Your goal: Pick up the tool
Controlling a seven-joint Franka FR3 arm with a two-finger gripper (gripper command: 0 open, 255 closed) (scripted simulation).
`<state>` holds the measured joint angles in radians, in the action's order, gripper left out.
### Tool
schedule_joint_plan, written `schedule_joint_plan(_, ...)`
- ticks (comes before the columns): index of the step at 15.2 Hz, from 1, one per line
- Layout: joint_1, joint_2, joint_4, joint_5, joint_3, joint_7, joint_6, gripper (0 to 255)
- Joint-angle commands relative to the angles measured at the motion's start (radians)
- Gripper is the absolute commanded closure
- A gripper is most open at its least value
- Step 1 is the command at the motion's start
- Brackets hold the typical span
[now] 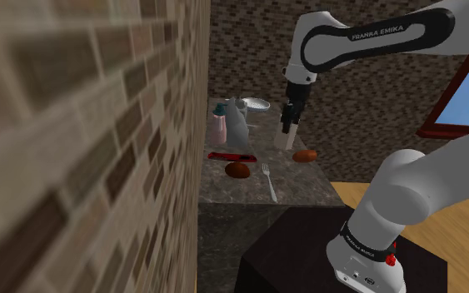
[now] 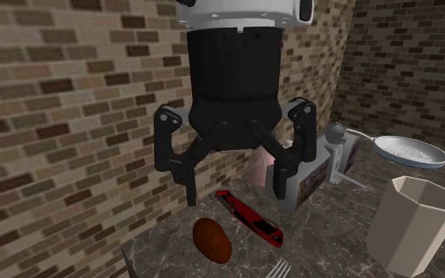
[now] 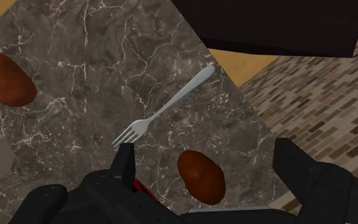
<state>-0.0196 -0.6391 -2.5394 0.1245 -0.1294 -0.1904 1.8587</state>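
Note:
The tool is a red and black utility knife (image 2: 248, 217) lying flat on the dark marbled counter (image 1: 307, 187), near the brick wall (image 1: 74, 141). In the shoulder view the knife (image 1: 232, 156) lies to the left of my gripper (image 1: 289, 133), which hangs above the counter. Seen from the second exterior view, the gripper (image 2: 235, 185) is open, its black fingers (image 2: 171, 150) spread wide and holding nothing, above and just in front of the knife. In the wrist view, a red sliver of the knife (image 3: 138, 186) shows beside one finger (image 3: 128, 162).
A brown rounded lump (image 2: 212, 238) lies right beside the knife, and another (image 1: 305, 156) sits nearer the counter's open side. A metal fork (image 3: 165, 111) lies toward the front edge. A pale cup (image 2: 414, 221), a pan (image 2: 410, 150) and bottles (image 1: 217, 129) stand at the back.

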Motion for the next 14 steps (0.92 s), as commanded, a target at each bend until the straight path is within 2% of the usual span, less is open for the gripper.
schedule_joint_plan(1,-0.006,0.067,-0.005,0.009,-0.024,-0.042,0.089,0)
schedule_joint_plan(8,-0.036,0.317,0.022,0.004,-0.099,-0.193,0.361,0)
schedule_joint_plan(14,-0.068,0.560,0.107,-0.071,-0.143,-0.353,0.554,0)
